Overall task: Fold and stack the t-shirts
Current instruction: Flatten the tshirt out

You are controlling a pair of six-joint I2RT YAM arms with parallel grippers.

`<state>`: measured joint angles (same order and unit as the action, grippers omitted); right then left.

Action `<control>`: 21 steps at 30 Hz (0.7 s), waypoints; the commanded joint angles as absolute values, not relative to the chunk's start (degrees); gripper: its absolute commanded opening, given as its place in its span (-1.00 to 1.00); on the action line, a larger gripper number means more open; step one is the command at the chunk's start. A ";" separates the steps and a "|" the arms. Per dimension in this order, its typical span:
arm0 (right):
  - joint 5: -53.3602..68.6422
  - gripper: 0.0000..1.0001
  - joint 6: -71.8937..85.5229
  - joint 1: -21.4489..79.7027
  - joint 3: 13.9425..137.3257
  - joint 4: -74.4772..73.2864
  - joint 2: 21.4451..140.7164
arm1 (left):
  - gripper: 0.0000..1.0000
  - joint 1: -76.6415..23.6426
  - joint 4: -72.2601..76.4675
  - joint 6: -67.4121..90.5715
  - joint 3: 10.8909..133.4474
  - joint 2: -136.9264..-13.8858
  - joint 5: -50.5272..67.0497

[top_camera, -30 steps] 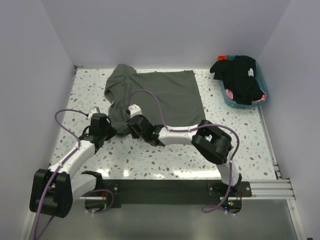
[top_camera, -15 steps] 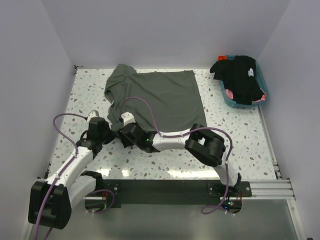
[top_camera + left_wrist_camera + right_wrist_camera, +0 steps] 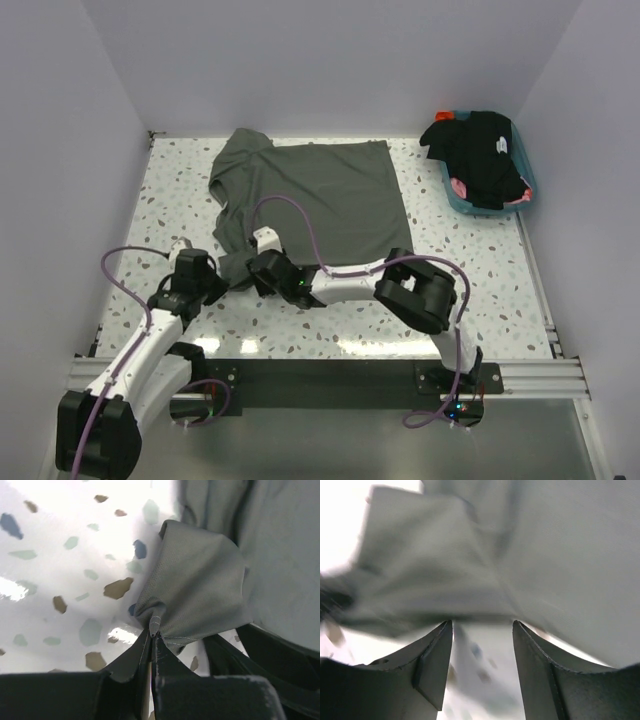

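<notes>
A dark olive-grey t-shirt point(image 3: 315, 195) lies spread on the speckled table point(image 3: 480, 280). My left gripper point(image 3: 218, 277) is shut on the shirt's near-left corner; in the left wrist view point(image 3: 154, 630) the cloth point(image 3: 200, 585) bunches to a point between the closed jaws. My right gripper point(image 3: 252, 272) is right beside it, open, its fingertips at the shirt's near edge point(image 3: 545, 555) with only bare table between them point(image 3: 482, 630). Black t-shirts point(image 3: 482, 158), one with a small white mark, lie heaped in the teal tub point(image 3: 458, 203).
The tub stands at the far right corner by the right wall. White walls close in the left, back and right. A black rail point(image 3: 330, 375) runs along the near edge. Purple cables loop over both arms. Part of the right arm point(image 3: 280, 650) shows dark in the left wrist view.
My left gripper has drawn back toward the near-left, pulling the shirt's corner with it. My right gripper has moved slightly nearer, following along the shirt's near edge.
</notes>
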<state>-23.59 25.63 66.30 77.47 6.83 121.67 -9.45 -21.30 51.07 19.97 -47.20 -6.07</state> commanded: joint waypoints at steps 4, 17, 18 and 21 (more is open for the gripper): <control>-30.31 0.04 32.07 65.13 64.97 2.73 105.40 | -1.00 -9.67 -30.32 58.62 19.42 -45.35 -11.07; -31.64 0.27 42.63 44.40 47.48 -11.51 87.37 | -0.64 -9.67 -23.73 56.69 16.35 -46.32 -6.15; -32.25 0.29 42.71 43.17 47.03 -11.86 86.41 | -0.62 -9.67 -23.64 56.52 16.35 -46.06 -5.98; -34.01 0.32 42.98 39.82 47.46 -16.59 85.34 | -0.61 -9.67 -23.82 56.08 16.79 -45.62 -6.33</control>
<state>-31.35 40.12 40.18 46.98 -12.21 88.31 -9.50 -26.06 56.86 16.95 -46.37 -7.03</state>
